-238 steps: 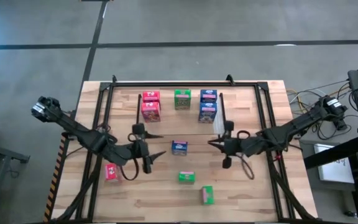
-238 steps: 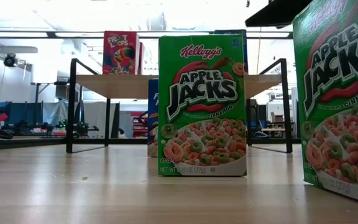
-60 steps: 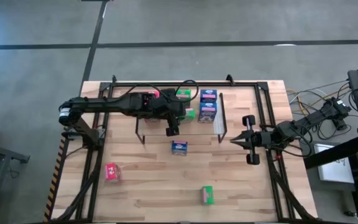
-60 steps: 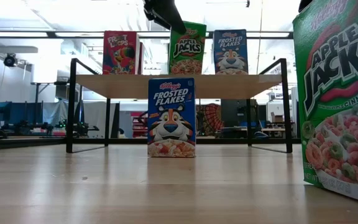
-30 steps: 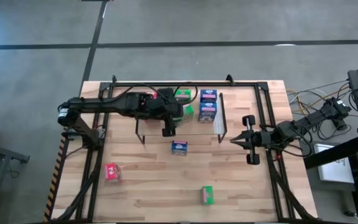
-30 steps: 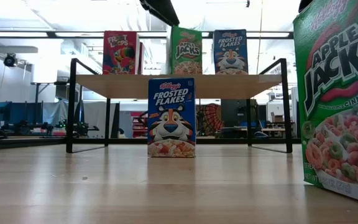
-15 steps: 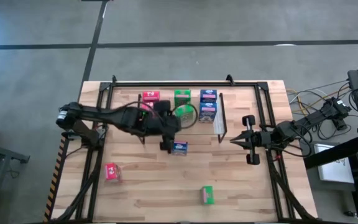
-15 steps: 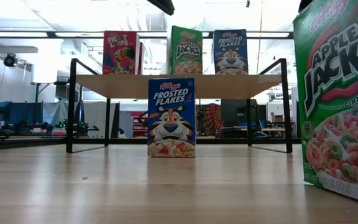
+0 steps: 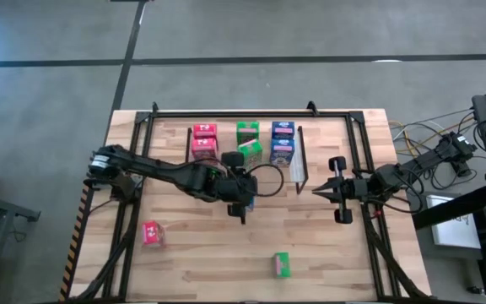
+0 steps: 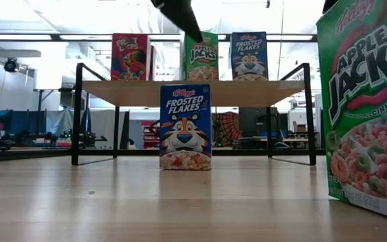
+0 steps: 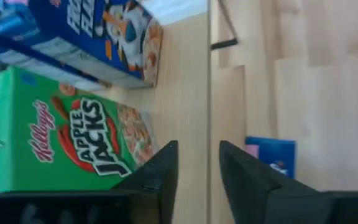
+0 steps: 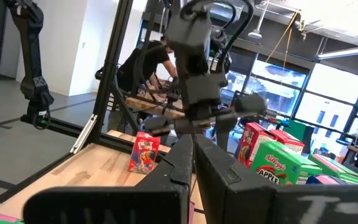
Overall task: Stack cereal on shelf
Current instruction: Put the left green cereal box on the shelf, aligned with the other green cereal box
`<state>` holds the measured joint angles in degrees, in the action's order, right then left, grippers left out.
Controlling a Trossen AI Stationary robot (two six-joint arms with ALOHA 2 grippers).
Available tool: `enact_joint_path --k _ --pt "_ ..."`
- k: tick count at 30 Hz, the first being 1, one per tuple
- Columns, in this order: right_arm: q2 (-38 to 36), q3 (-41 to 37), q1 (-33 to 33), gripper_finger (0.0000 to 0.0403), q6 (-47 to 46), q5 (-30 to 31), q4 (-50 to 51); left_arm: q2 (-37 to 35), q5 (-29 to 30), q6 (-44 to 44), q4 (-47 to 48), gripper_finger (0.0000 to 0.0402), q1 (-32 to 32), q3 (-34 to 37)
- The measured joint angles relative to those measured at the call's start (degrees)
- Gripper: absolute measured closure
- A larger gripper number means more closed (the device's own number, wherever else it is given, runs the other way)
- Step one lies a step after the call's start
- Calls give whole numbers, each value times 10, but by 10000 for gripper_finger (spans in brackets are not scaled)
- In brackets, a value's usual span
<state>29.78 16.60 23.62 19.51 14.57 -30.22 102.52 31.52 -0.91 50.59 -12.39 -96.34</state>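
Note:
On the shelf stand cereal boxes: red, green and blue. A blue cereal box stands upright on the table in front of the shelf; its top shows in the left wrist view. My left gripper hangs over that box, slanting down, open by a narrow gap with nothing between its fingers. My right gripper waits shut near the table's right edge. A red box and a green box lie on the near part of the table.
A large black frame runs round the table. The green box stands close before the low camera at the right. Bare wood lies between the red box and the green box on the near half of the table.
My left gripper has drawn back from the shelf toward the table's near edge, a little to the right and down, and now hangs over the blue box on the table. The green box stays upright on the shelf.

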Motion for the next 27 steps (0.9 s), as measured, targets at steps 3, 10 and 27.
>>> enact_joint_path --k 3,10,27 --pt "0 0 0 394 0 0 0 1 32 1 1 340 5 13" --pt "0 0 0 394 2 0 0 1 76 4 -2 398 19 23" --pt "0 0 0 394 2 4 2 0 85 25 0 401 47 51"
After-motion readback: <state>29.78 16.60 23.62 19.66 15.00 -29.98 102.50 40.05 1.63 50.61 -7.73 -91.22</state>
